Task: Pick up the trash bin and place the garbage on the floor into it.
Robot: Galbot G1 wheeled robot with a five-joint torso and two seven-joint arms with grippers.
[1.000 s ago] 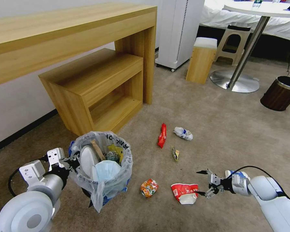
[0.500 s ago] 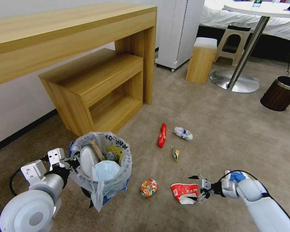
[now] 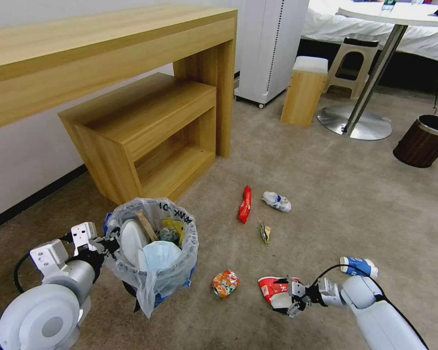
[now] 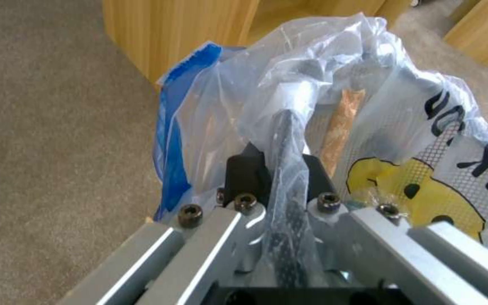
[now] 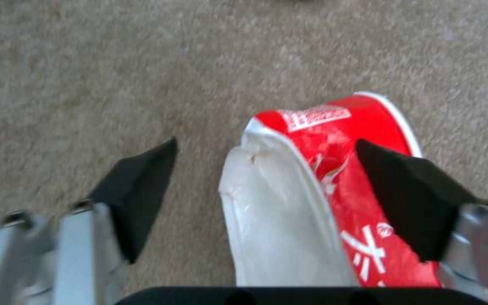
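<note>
On the beige carpet [image 3: 326,194], the right gripper [image 3: 291,297] is spread wide around the crushed red paper cup [image 5: 323,199], fingers [image 5: 408,199] either side, not yet closed. The left gripper [image 4: 278,178] is clamped on the bagged rim of the blue trash bin [image 3: 151,253]. Beyond lie an orange can [image 3: 225,283] and red wrapper [image 3: 245,204]

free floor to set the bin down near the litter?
Bare floor: wide patch right of the white wrapper, toward the brown bin. Crowded: between orange can and red cup, where the right gripper straddles it. Left gripper grips the trash bin.
</note>
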